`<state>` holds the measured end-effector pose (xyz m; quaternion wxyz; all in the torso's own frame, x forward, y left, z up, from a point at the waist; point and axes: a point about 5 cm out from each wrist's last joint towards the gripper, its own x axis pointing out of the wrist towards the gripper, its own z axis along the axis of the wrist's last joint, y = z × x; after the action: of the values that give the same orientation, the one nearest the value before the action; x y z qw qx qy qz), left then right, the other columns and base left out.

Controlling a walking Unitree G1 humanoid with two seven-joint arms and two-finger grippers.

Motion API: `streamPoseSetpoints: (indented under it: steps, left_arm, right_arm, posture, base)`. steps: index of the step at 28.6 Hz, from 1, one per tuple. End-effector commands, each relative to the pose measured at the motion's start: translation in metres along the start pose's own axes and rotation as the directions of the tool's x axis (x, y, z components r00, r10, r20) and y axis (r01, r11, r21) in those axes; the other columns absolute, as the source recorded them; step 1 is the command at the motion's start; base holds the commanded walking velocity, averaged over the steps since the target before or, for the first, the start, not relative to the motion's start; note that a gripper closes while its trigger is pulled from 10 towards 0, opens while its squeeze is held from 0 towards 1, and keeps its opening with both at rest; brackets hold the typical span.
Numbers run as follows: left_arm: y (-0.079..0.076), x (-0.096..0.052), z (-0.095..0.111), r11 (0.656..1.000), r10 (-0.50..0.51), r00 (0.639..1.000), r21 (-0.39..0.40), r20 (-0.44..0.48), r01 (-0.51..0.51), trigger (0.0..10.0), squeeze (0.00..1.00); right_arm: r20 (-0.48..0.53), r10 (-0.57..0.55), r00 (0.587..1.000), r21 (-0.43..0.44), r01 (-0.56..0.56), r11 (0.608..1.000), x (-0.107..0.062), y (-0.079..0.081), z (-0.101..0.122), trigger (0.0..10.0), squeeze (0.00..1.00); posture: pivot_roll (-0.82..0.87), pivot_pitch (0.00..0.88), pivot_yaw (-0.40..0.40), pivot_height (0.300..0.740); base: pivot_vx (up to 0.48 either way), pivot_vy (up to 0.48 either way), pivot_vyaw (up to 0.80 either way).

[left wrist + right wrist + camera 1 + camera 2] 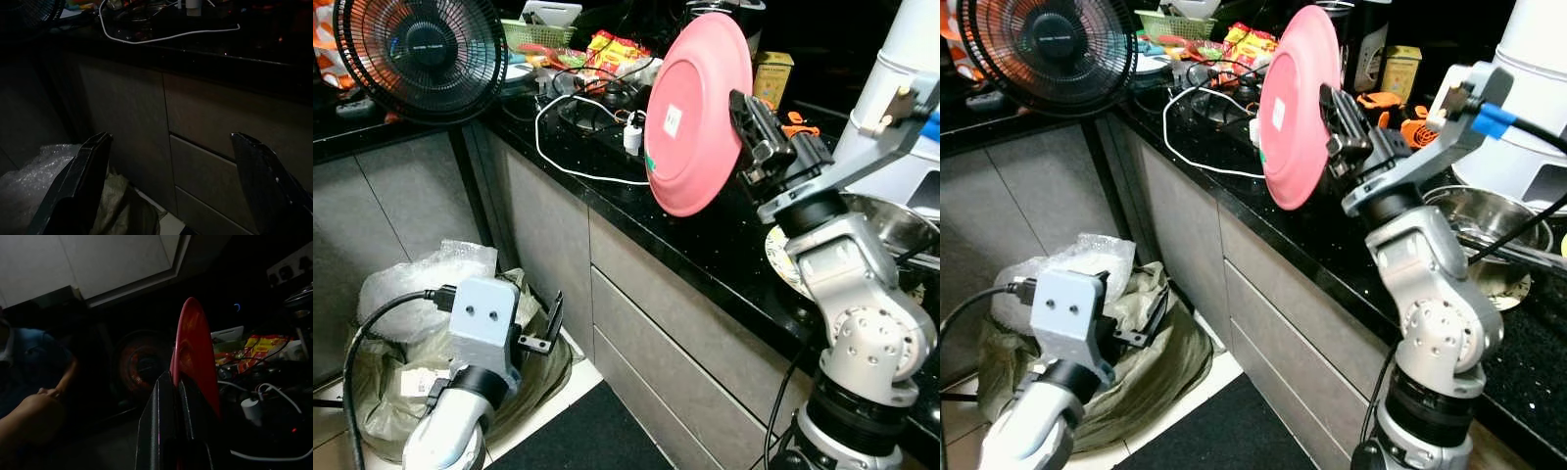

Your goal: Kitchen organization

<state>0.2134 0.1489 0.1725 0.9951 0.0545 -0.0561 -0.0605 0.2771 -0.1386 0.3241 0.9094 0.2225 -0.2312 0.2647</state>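
Gripping the pink plate by its rim, the right gripper holds it on edge above the black worktop. A slip may be risked by this thin hold. The left gripper hangs spread wide near the bin bag.

Pink plate; black speckled counter; white cable; black fan.

Pink plate with white sticker, on edge, above black counter
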Motion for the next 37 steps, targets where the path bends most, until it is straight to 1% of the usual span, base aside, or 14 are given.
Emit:
streamPoseSetpoints:
  steps: [1, 8, 12, 13, 14, 15, 16, 20, 23, 27, 30, 31, 32, 37]
  left_arm:
    - [0.0, 0.001, -0.003, 1.0, -0.006, 1.0, 0.002, -0.02, 0.006, 10.0, 0.0]
    - [0.0, 0.001, -0.003, 1.0, -0.007, 1.0, 0.001, -0.021, 0.007, 10.0, 0.0]
    - [-0.001, 0.001, -0.003, 1.0, -0.01, 1.0, -0.001, -0.022, 0.01, 10.0, 0.0]
    - [-0.001, 0.001, -0.003, 1.0, -0.01, 1.0, -0.001, -0.022, 0.01, 10.0, 0.0]
    - [-0.001, 0.001, -0.003, 1.0, -0.011, 1.0, -0.001, -0.022, 0.011, 10.0, 0.0]
    - [-0.001, 0.001, -0.003, 1.0, -0.011, 1.0, -0.001, -0.022, 0.011, 10.0, 0.0]
    - [-0.001, 0.001, -0.003, 1.0, -0.012, 1.0, -0.002, -0.022, 0.012, 10.0, 0.0]
    - [-0.001, 0.001, -0.003, 1.0, -0.013, 1.0, -0.003, -0.022, 0.013, 10.0, 0.0]
    - [-0.001, 0.001, -0.004, 1.0, -0.015, 1.0, -0.004, -0.023, 0.015, 10.0, 0.0]
    - [-0.001, 0.001, -0.003, 1.0, -0.017, 1.0, -0.006, -0.022, 0.017, 10.0, 0.0]
    - [-0.001, 0.001, -0.003, 1.0, -0.017, 1.0, -0.006, -0.02, 0.017, 10.0, 0.0]
    - [-0.001, 0.001, -0.003, 1.0, -0.019, 1.0, -0.008, -0.019, 0.019, 10.0, 0.0]
    - [-0.001, 0.001, -0.003, 1.0, -0.019, 1.0, -0.008, -0.019, 0.019, 10.0, 0.0]
    - [-0.001, 0.001, -0.003, 1.0, -0.025, 1.0, -0.017, -0.017, 0.025, 10.0, 0.0]
  right_arm:
    - [0.009, 0.016, 1.0, -0.004, -0.016, 1.0, -0.001, 0.003, 0.001, 10.0, 0.0]
    - [-0.018, 0.009, 1.0, -0.037, -0.01, 0.999, -0.002, 0.002, -0.005, 10.0, 0.0]
    - [-0.115, -0.087, 0.99, -0.167, 0.067, 0.984, -0.008, -0.013, -0.022, 10.0, 0.0]
    - [-0.115, -0.087, 0.99, -0.167, 0.067, 0.984, -0.008, -0.013, -0.022, 10.0, 0.0]
    - [-0.146, -0.146, 0.978, -0.231, 0.11, 0.967, -0.011, -0.021, -0.029, 10.0, 0.0]
    - [-0.146, -0.146, 0.978, -0.231, 0.11, 0.967, -0.011, -0.021, -0.029, 10.0, 0.0]
    - [-0.164, -0.201, 0.966, -0.297, 0.146, 0.944, -0.014, -0.029, -0.033, 10.0, 0.0]
    - [-0.171, -0.251, 0.953, -0.326, 0.185, 0.927, -0.017, -0.037, -0.036, 10.0, 0.0]
    - [-0.168, -0.309, 0.936, -0.408, 0.219, 0.886, -0.021, -0.045, -0.037, 10.0, 0.0]
    - [-0.158, -0.321, 0.934, -0.405, 0.235, 0.884, -0.022, -0.048, -0.038, 10.0, 0.0]
    - [-0.133, -0.304, 0.943, -0.321, 0.249, 0.914, -0.021, -0.046, -0.037, 10.0, 0.0]
    - [-0.118, -0.27, 0.956, -0.261, 0.233, 0.937, -0.02, -0.043, -0.035, 10.0, 0.0]
    - [-0.118, -0.27, 0.956, -0.261, 0.233, 0.937, -0.02, -0.043, -0.035, 10.0, 0.0]
    - [-0.103, -0.208, 0.973, -0.17, 0.189, 0.967, -0.018, -0.035, -0.035, 10.0, 0.0]
  posture:
    - [0.07, 0.0, -0.032, 0.74]
    - [0.07, 0.0, -0.032, 0.74]
    - [0.07, 0.0, -0.031, 0.74]
    - [0.07, 0.0, -0.031, 0.74]
    - [0.07, 0.0, -0.031, 0.74]
    - [0.07, 0.0, -0.031, 0.74]
    - [0.07, 0.0, -0.032, 0.74]
    - [0.07, 0.0, -0.032, 0.74]
    - [0.07, 0.0, -0.032, 0.74]
    - [0.07, 0.0, -0.031, 0.74]
    - [0.07, 0.0, -0.028, 0.74]
    - [0.07, 0.0, -0.028, 0.74]
    - [0.07, 0.0, -0.028, 0.74]
    - [0.07, 0.0, -0.028, 0.74]
  base:
    - [-0.277, 0.0, 0.0]
    - [-0.28, 0.0, 0.0]
    - [-0.278, 0.0, 0.0]
    - [-0.277, 0.0, 0.0]
    - [-0.281, 0.0, 0.0]
    - [-0.281, 0.0, 0.0]
    - [-0.277, 0.0, 0.0]
    - [-0.272, 0.0, 0.0]
    - [-0.269, 0.0, 0.0]
    - [-0.127, 0.0, 0.0]
    - [0.0, 0.0, 0.0]
    - [0.0, 0.0, 0.0]
    - [0.0, 0.0, 0.0]
    - [0.0, 0.0, 0.0]
